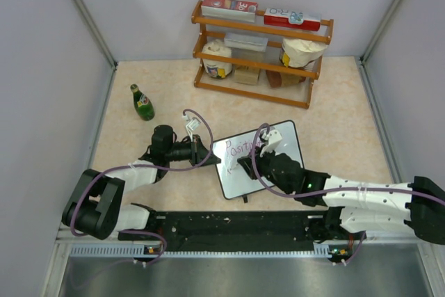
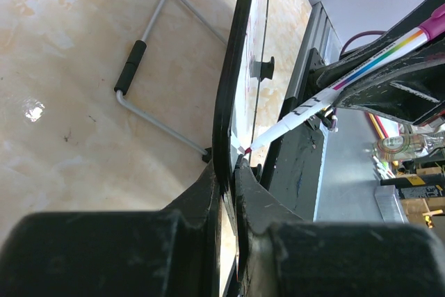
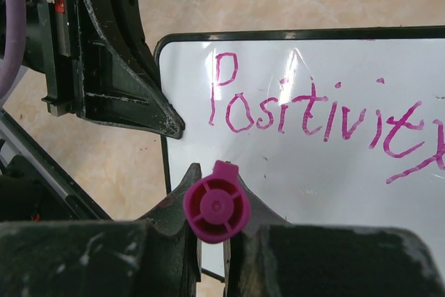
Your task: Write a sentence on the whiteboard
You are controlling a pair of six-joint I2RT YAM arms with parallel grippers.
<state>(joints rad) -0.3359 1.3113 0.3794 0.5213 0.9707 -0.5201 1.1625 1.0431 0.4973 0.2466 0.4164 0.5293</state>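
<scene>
The whiteboard (image 1: 257, 159) lies tilted in the middle of the table; it also shows edge-on in the left wrist view (image 2: 233, 74) and flat in the right wrist view (image 3: 327, 172). One line of the sentence (image 3: 320, 113) reads "Positivity" in purple-pink; it also shows from above (image 1: 245, 147). My left gripper (image 2: 229, 172) is shut on the board's left edge (image 1: 208, 151). My right gripper (image 3: 212, 220) is shut on a white marker with a magenta end cap (image 3: 216, 203). The marker's tip (image 2: 249, 148) touches the board below the written line, near the left edge.
A wooden rack (image 1: 261, 53) with boxes and bags stands at the back. A green bottle (image 1: 142, 102) stands at the back left. The board's wire stand (image 2: 153, 67) rests on the table behind it. A black rail (image 1: 229, 224) runs along the near edge.
</scene>
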